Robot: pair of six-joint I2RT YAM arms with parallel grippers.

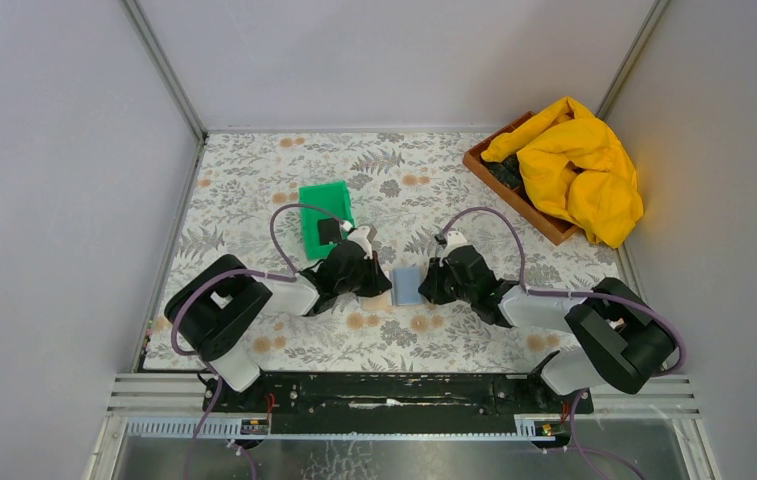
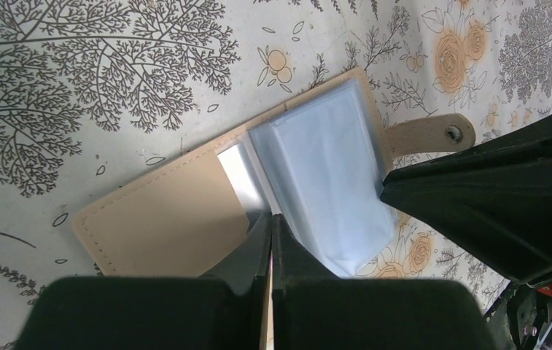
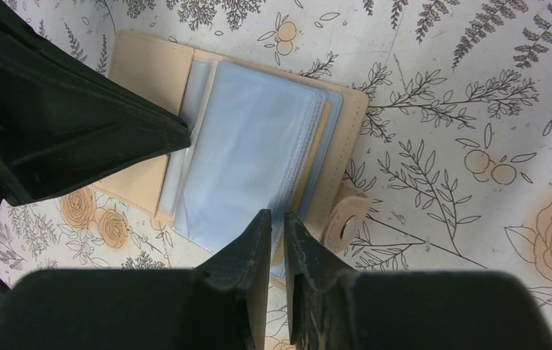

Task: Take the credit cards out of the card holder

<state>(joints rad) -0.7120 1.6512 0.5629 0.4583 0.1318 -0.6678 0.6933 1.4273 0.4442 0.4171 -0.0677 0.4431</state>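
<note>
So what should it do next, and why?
Probably the left tool, closed right at what looks like a pale card peeking from the clear sleeves, should draw back gently to slide it out, while the right tool pinches the card holder steady.

one card holder (image 1: pixel 407 286), one green bin (image 1: pixel 319 205), one black card (image 1: pixel 329 232)

Bright, even light falls from overhead on the table (image 1: pixel 254 190), and I see only soft, short shadows. My overhead view is sharp. In both wrist views the card holder (image 2: pixel 163 219) is crisp with faint glare. Just below it, the left tool (image 2: pixel 270 219) and right tool (image 3: pixel 276 219) blur into black.
</note>
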